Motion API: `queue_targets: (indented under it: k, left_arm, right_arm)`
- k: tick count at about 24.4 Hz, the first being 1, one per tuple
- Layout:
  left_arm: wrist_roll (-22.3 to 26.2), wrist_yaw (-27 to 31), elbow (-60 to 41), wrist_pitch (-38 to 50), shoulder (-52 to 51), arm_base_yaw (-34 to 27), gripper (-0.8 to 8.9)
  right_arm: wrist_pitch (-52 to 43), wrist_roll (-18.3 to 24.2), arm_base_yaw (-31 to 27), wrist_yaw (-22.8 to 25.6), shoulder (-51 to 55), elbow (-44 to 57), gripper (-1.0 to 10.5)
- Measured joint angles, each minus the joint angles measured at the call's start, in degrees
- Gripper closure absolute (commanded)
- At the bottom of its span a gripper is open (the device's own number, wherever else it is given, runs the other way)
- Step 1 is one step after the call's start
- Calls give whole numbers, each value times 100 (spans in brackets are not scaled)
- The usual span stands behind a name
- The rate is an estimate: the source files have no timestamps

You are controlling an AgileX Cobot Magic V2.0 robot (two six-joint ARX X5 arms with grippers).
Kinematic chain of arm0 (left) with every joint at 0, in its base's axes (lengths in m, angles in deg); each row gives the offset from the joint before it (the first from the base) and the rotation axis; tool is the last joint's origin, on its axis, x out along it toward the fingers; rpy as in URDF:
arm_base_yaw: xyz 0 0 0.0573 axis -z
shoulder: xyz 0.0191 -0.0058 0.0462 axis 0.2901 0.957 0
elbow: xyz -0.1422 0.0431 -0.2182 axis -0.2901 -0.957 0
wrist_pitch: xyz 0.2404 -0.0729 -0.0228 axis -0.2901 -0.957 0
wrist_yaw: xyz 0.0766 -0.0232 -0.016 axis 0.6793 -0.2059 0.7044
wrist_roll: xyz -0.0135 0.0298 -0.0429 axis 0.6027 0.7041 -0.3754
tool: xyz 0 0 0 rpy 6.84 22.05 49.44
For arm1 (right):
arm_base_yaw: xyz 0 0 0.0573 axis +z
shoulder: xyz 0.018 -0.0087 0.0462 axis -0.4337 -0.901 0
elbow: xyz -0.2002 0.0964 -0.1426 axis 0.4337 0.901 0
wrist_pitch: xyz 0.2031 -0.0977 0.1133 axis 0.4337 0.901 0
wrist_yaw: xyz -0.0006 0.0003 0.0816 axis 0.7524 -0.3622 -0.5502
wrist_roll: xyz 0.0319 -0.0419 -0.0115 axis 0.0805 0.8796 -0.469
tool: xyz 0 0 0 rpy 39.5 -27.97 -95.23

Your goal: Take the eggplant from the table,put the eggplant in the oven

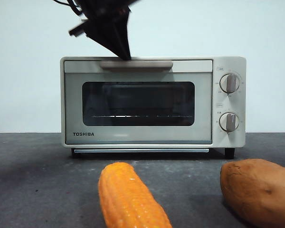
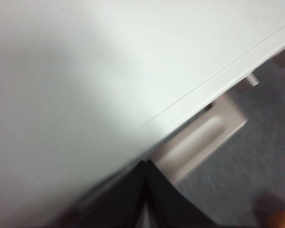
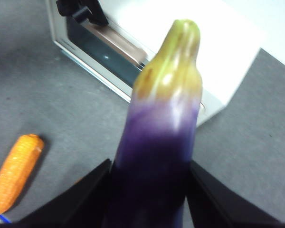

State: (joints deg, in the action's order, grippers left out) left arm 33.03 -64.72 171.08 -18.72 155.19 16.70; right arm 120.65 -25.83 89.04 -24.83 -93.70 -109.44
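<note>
Right pincer (image 3: 149, 199) is mine for the carry: its two black jaws are pinching the eggplant (image 3: 159, 142) from either side, low on the purple body. The long axis runs straight out away from the pincer, greenish stem tip leading, so the eggplant is off the tabletop (image 3: 47, 95) and in the air, not in the oven (image 3: 213, 52) yet.

From this pincer the oven lies ahead and beyond the stem tip, with the door still shut against the box. I judge the stem end already points roughly at the oven front, so the axis needs little turning; the thing blocking the move is the door.

Left pincer (image 1: 125, 53) is at the oven's top front edge, tip touching or just at the beige door handle (image 1: 137, 64). In the left wrist view the jaws look pressed together to a point, with the handle just beyond them, beside the tip rather than between the jaws. I can't tell if the tip is hooked behind the handle. It is the nearer arm to the door, so my read is that it pulls the door down while the right arm waits with the load.

Corn cob (image 3: 14, 173) lies on the tabletop off to one side of the right pincer, well apart from it. Sweet potato (image 1: 259, 190) sits near the front, also untouched.
</note>
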Motion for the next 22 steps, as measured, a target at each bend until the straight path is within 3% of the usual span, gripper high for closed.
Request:
queue_targets:
  k: [6,19,22]
  left_arm:
    - [120,184,136,-391,63,168,807]
    - [468,201,267,-3001,214,977,807]
    - [555,197,402,-3069,205,1126,807]
  right_arm:
    - [2,-175,0,55,356,315,785]
    - [2,-251,0,323,350,382,785]
    - [2,-251,0,317,328,382,785]
